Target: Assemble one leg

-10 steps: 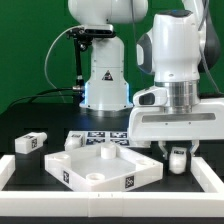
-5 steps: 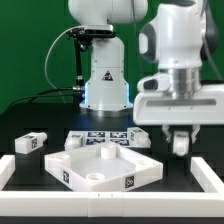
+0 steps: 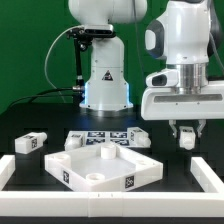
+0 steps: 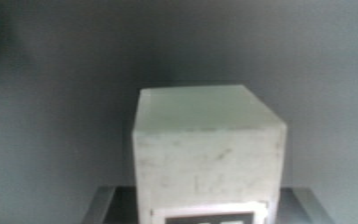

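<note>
My gripper is at the exterior view's right, raised above the table, shut on a small white leg that hangs between the fingers. In the wrist view the leg fills the middle as a white block with a tag at its near end. The large flat white square panel lies at the front centre. Other legs lie loose: one at the exterior view's left, one by the panel's back corner, one behind it.
The marker board lies behind the panel. The arm's white base stands at the back centre. White rails border the table at the front and sides.
My gripper has moved up and toward the exterior view's right with the leg in it, away from the panel's right corner.
</note>
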Controlling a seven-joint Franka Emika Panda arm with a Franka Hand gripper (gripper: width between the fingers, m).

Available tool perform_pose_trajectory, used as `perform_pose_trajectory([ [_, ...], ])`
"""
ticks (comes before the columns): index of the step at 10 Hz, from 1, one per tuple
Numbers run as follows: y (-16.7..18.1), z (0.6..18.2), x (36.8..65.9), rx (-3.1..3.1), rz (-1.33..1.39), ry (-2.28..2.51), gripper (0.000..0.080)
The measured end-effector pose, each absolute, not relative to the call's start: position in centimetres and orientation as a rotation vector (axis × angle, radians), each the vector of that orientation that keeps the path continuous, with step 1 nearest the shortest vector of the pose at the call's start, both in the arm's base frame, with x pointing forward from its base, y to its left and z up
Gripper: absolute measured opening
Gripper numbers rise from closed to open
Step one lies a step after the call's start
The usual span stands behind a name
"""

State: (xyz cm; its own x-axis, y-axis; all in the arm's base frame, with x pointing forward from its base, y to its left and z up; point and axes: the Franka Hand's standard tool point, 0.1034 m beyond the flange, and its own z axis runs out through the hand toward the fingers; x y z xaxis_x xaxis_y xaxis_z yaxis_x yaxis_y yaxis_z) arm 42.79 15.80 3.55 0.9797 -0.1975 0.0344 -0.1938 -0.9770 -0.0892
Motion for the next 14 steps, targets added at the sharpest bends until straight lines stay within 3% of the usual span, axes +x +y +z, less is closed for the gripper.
perform_pose_trajectory([
  [3, 14.7, 1.2, 39.3, -3.056, -0.095, 0.229, 0.0279],
  [7, 15.0, 0.8, 39.3, -3.058, -0.092, 0.203, 0.0283],
  [8, 15.0, 0.8, 39.3, -3.058, -0.092, 0.2, 0.0499],
  [9, 14.9, 0.9, 39.3, -3.061, -0.09, 0.179, 0.0499],
  [10, 13.7, 2.1, 39.6, -3.078, -0.05, 0.069, 0.0621],
  [12, 10.3, 6.4, 41.8, -3.08, -0.008, -0.05, 0.0643],
  [13, 9.2, 7.8, 43.6, -3.073, -0.016, -0.117, 0.0643],
  [14, 9.4, 7.9, 44.1, -3.071, -0.03, -0.097, 0.0649],
])
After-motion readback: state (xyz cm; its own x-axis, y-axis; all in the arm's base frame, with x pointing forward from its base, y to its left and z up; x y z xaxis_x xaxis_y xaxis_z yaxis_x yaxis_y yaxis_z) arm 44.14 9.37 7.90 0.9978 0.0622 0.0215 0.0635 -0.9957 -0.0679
